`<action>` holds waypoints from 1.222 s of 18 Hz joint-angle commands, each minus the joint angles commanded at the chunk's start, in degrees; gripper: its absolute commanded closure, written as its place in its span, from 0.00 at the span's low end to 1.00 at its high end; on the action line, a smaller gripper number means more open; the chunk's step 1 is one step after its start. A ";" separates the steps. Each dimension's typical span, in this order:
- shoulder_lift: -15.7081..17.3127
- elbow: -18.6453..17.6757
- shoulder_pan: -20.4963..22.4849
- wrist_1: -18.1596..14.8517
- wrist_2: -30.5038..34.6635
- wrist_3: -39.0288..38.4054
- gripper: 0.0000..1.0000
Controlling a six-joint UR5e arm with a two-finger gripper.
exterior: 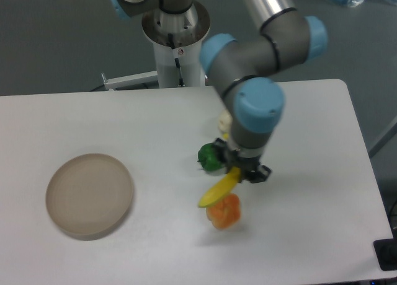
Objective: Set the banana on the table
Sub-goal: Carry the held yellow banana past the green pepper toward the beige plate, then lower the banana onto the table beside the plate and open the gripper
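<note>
We judge that the carrying step is in hand: the gripper [244, 171] is clamped on the upper end of the banana [218, 189], and the fruit hangs down to the left, tilted, its lower tip above the orange fruit [224, 212]; whether it touches the orange fruit we cannot tell from this view. The banana is therefore not yet resting on the table [155, 124]. The next move, as we see it, calls for a bare white spot beside the other things, then a gentle lowering until the banana lies flat, and only then the opening of the fingers; if it is released here, it may fall on the orange fruit and roll.

The banana is slender, curved and bright yellow, with a smooth, toy-like skin; the orange fruit is lumpy and rounded; the pepper [209, 157] is small, green and glossy, just left of the gripper. The plate [90, 195] is round, beige and matte, well apart on the left; the table is flat and white, with rounded corners.
</note>
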 joint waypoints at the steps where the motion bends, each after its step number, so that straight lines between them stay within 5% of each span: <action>1: -0.26 -0.09 -1.05 0.18 0.00 -3.34 0.91; 7: -3.95 -3.42 -4.13 3.95 0.70 -13.65 0.91; 10: -4.57 -8.60 -5.63 9.91 0.88 -13.75 0.88; 12: -4.75 -12.12 -7.47 13.97 0.79 -13.83 0.78; 16: -5.10 -12.40 -8.36 14.15 0.70 -13.75 0.67; 18: -5.19 -12.31 -8.36 14.33 0.70 -13.48 0.56; 19: -5.10 -11.79 -8.36 14.33 0.70 -13.31 0.36; 20: -4.92 -11.61 -8.36 14.42 0.79 -13.22 0.06; 22: -4.57 -11.52 -8.27 14.42 0.88 -13.39 0.00</action>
